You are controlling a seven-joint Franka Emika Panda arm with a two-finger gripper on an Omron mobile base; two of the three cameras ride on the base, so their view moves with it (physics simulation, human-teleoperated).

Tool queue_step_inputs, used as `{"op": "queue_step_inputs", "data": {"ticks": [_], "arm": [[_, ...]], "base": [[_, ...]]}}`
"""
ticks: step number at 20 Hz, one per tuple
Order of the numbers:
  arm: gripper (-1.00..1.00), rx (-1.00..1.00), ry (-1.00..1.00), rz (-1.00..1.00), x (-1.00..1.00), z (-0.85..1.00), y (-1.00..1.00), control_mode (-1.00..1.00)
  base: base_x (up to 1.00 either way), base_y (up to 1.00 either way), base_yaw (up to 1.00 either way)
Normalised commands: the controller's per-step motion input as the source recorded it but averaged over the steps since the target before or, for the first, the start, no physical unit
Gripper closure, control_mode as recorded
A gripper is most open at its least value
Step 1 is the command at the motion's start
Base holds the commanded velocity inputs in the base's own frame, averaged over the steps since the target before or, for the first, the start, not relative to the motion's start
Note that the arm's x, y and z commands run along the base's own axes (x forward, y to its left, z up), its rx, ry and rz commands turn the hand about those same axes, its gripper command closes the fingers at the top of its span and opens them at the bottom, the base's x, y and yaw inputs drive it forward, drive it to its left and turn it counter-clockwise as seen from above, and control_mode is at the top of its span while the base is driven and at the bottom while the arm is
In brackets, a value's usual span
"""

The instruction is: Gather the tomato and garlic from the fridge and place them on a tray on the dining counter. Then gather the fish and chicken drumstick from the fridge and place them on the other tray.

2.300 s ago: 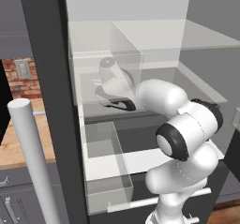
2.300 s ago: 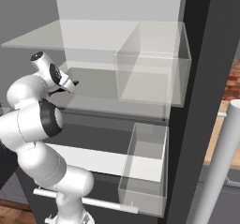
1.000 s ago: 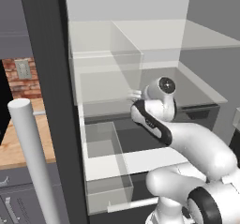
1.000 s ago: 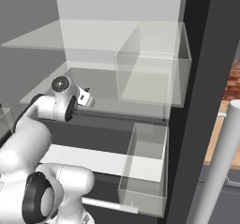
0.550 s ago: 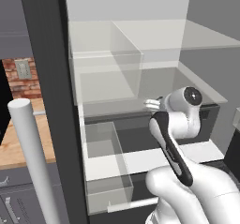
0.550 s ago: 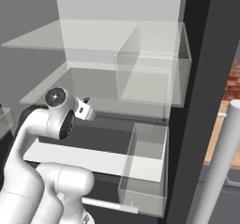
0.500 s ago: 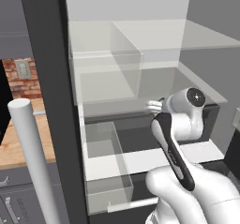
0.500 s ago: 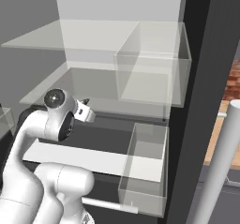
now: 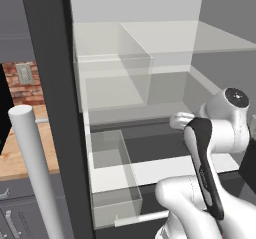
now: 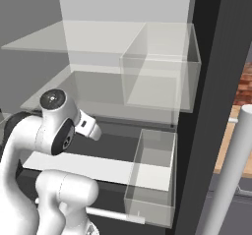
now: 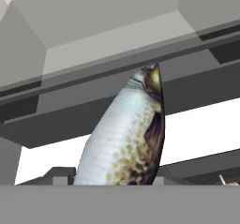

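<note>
A silvery fish [image 11: 125,138] with a brown, speckled belly rises from the bottom of the hand view, close to the camera. My gripper [image 11: 117,177] is shut on it, with a dark fingertip [image 11: 58,174] showing at its left side. Behind the fish lie the grey and white edges of the fridge shelves [image 11: 117,45]. In the base views my arm [image 9: 220,128] is folded in front of the open fridge, at the height of the lower shelf [image 10: 98,167]. The tomato, garlic, chicken drumstick and trays are out of view.
Glass shelves [image 9: 150,43] and a clear bin [image 10: 160,76] fill the upper fridge. A clear drawer [image 9: 107,175] sticks out below. The dark fridge door edge [image 9: 55,108] and its white bar handle [image 9: 32,173] stand at the left, with a wooden counter [image 9: 17,155] beyond.
My arm has swung from the left of the middle shelf across to the right and drawn back out of the fridge. Over the last half second it has kept moving right and back.
</note>
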Motion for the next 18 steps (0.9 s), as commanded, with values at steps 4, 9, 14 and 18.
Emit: {"op": "queue_step_inputs", "data": {"ticks": [4, 9, 14, 18], "arm": [[1.00, -0.05, 0.13, -0.04, -0.60, 0.17, 0.00, -1.00], [1.00, 0.00, -0.03, 0.03, -0.48, 0.36, 0.00, -1.00], [1.00, -0.03, -0.03, 0.05, -0.28, 0.40, 0.00, -1.00], [1.00, -0.14, 0.00, -0.01, -0.24, 0.26, 0.00, -1.00]], "base": [[0.00, 0.00, 0.00], [0.00, 0.00, 0.00], [0.00, 0.00, 0.00], [0.00, 0.00, 0.00]]}}
